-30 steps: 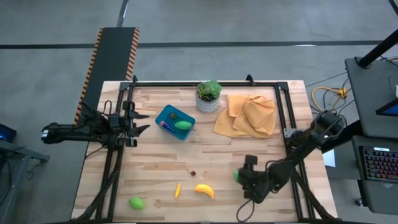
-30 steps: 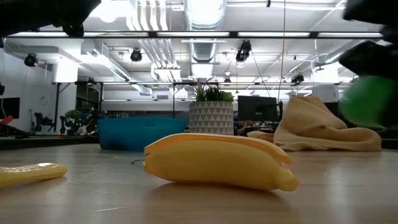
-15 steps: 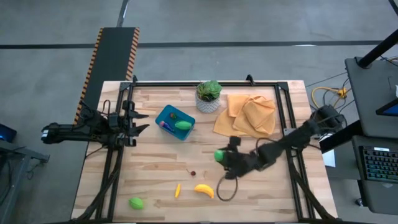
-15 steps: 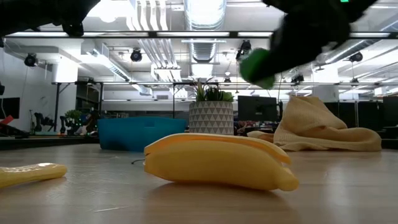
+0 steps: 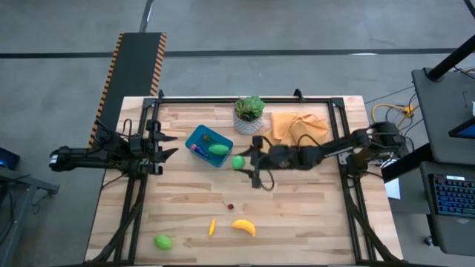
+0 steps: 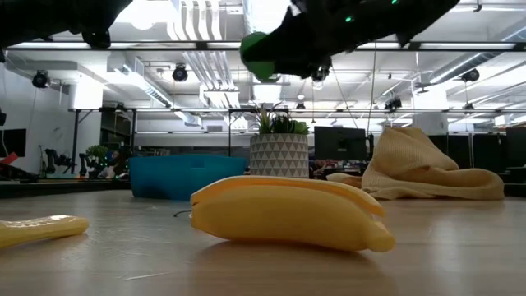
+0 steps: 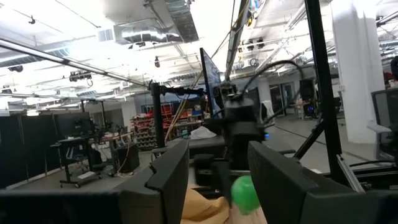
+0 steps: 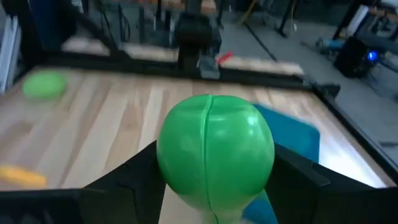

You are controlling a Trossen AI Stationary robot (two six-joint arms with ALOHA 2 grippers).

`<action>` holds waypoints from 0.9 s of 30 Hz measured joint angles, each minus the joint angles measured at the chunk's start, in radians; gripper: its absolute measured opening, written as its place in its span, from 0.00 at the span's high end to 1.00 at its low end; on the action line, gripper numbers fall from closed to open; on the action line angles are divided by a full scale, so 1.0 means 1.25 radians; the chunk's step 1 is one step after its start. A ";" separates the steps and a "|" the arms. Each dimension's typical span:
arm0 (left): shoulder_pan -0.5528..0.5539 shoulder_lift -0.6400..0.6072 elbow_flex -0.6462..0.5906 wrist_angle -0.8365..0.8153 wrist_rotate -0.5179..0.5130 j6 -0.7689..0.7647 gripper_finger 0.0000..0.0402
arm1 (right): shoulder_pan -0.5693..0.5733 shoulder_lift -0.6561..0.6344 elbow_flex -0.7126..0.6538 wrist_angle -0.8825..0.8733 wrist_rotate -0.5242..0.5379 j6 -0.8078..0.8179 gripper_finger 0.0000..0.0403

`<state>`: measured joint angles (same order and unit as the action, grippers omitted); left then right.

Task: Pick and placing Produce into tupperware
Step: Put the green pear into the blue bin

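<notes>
The right gripper point(image 5: 247, 161) grips a round green toy fruit point(image 5: 238, 162) in the air just beside the blue tupperware point(image 5: 200, 136), which sits toward the worktop's far edge. Released here, the fruit would likely drop onto the wood beside the tupperware. The left gripper point(image 5: 165, 144) waits partly open at the worktop's left edge.

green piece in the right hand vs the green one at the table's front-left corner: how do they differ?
The green piece in the right hand is clamped and lifted off the wood beside the tupperware; the green piece at the front-left corner lies loose on the table, untouched. The held one sits mid-table; the loose one is farthest from the container. Both are small, rounded and green.
</notes>
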<state>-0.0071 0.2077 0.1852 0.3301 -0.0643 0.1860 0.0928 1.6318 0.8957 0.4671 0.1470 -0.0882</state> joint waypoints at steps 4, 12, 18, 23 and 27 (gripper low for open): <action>0.000 0.001 0.000 -0.002 0.000 0.000 0.62 | -0.054 0.036 0.018 0.034 -0.040 -0.020 0.46; 0.000 0.000 0.000 -0.001 0.000 0.000 0.62 | -0.140 0.137 0.135 0.016 -0.124 -0.035 0.46; 0.000 0.000 0.000 -0.001 0.000 0.001 0.62 | -0.184 0.246 0.297 -0.128 -0.184 -0.035 0.46; 0.000 0.000 0.000 -0.002 0.000 0.001 0.62 | -0.199 0.345 0.446 -0.255 -0.210 -0.055 0.46; 0.000 0.001 0.000 -0.003 0.000 0.001 0.62 | -0.211 0.420 0.566 -0.341 -0.211 -0.064 0.46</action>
<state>-0.0067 0.2092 0.1854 0.3258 -0.0642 0.1868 -0.1706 2.1565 1.6029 0.0408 -0.1165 -0.1683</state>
